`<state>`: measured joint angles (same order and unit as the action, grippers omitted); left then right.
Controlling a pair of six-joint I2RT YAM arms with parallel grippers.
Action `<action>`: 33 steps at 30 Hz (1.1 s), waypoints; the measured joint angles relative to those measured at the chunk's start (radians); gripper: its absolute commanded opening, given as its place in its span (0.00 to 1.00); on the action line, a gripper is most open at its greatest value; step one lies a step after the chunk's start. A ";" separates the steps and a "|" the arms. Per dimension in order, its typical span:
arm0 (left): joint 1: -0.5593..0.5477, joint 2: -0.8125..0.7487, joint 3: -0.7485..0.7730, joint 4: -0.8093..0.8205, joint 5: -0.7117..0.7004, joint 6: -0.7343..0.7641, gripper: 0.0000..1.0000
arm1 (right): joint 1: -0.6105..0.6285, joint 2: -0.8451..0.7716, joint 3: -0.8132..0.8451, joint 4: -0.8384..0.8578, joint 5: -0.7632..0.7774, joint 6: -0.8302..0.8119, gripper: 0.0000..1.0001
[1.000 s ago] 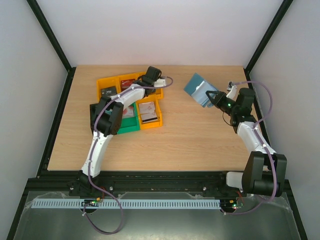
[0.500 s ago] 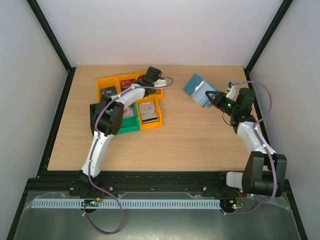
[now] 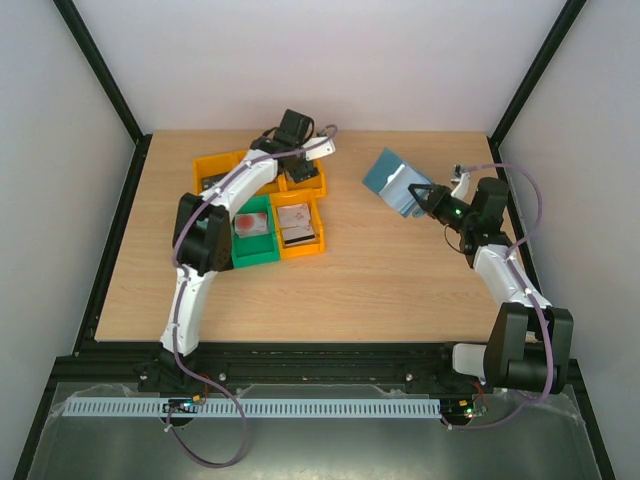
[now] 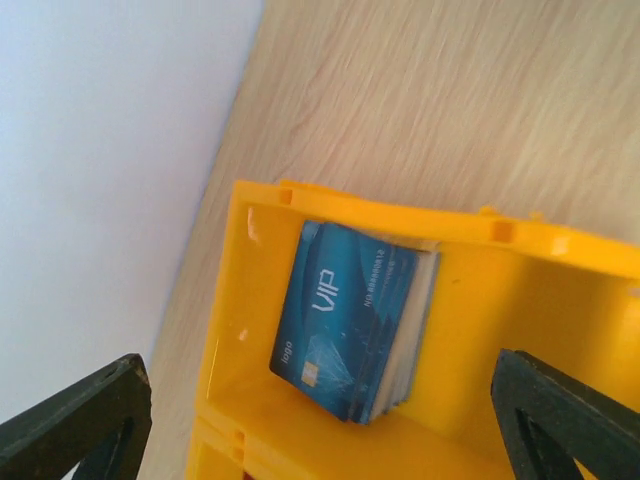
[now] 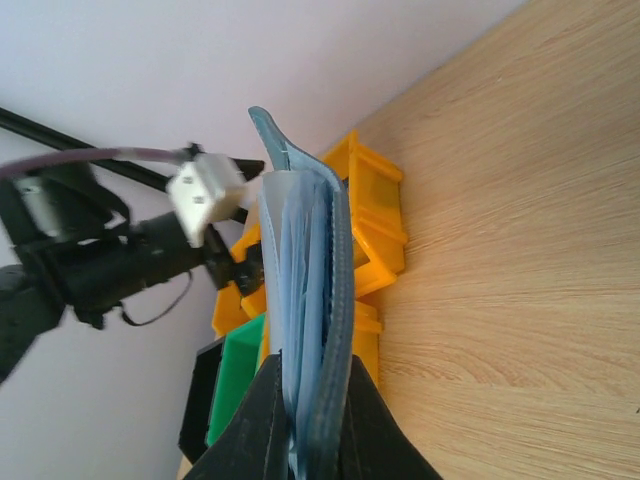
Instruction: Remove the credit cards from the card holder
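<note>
Left gripper [image 4: 315,385]: fingers spread wide and holding nothing, poised over an orange bin [image 4: 480,330] near the far edge of the table [image 3: 380,280], left of centre.
Credit cards [image 4: 350,320]: a blue stack lies flat in that bin, below the gap between the left fingers and apart from them.
Card holder [image 5: 305,260]: held above the table toward its far right corner, sleeves fanned open.
Right gripper [image 5: 308,395]: clenched on the card holder's lower edge, well apart from the bins.

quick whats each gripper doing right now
left gripper: open, holding nothing, above the orange bin
right gripper: shut on the card holder
</note>
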<state>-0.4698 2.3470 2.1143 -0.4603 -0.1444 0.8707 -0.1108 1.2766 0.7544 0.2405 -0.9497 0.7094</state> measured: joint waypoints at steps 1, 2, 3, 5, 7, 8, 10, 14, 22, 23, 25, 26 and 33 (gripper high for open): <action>0.000 -0.026 0.000 -0.024 0.038 -0.023 0.99 | 0.000 -0.001 -0.002 0.003 -0.005 0.002 0.02; 0.005 -0.056 0.000 -0.053 0.082 -0.047 0.99 | 0.000 -0.002 -0.004 0.006 -0.011 0.004 0.02; 0.007 -0.093 0.000 -0.088 0.137 -0.073 0.99 | 0.000 -0.003 -0.007 0.009 -0.018 0.006 0.02; 0.016 -0.172 -0.006 -0.140 0.254 -0.116 0.99 | 0.004 -0.008 -0.013 0.011 -0.031 0.006 0.02; 0.024 -0.290 -0.043 -0.193 0.403 -0.168 0.99 | 0.015 -0.019 -0.018 0.010 -0.040 -0.002 0.02; 0.027 -0.353 -0.065 -0.217 0.474 -0.193 0.99 | 0.027 -0.026 -0.018 0.010 -0.042 -0.011 0.02; 0.031 -0.457 -0.109 -0.242 0.583 -0.243 0.99 | 0.066 -0.039 -0.016 0.003 -0.047 -0.039 0.02; 0.031 -0.645 -0.247 -0.268 0.755 -0.375 0.99 | 0.184 -0.067 -0.011 -0.037 -0.065 -0.114 0.02; 0.019 -0.797 -0.566 -0.294 0.905 -0.541 0.99 | 0.349 -0.156 -0.011 -0.054 -0.102 -0.177 0.02; 0.015 -0.804 -0.591 -0.294 0.912 -0.550 0.99 | 0.376 -0.165 -0.011 -0.049 -0.106 -0.179 0.02; 0.003 -0.819 -0.633 -0.293 0.917 -0.566 0.99 | 0.425 -0.180 -0.011 -0.044 -0.109 -0.180 0.02; -0.007 -0.829 -0.655 -0.289 0.921 -0.576 0.99 | 0.443 -0.186 -0.011 -0.040 -0.108 -0.179 0.02; -0.060 -0.868 -0.694 -0.268 0.996 -0.621 0.97 | 0.526 -0.208 -0.038 0.034 -0.066 -0.153 0.02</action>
<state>-0.5301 1.4788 1.4200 -0.7280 0.8520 0.2493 0.4156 1.0683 0.7162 0.2749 -1.0161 0.5568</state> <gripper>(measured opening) 0.990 0.058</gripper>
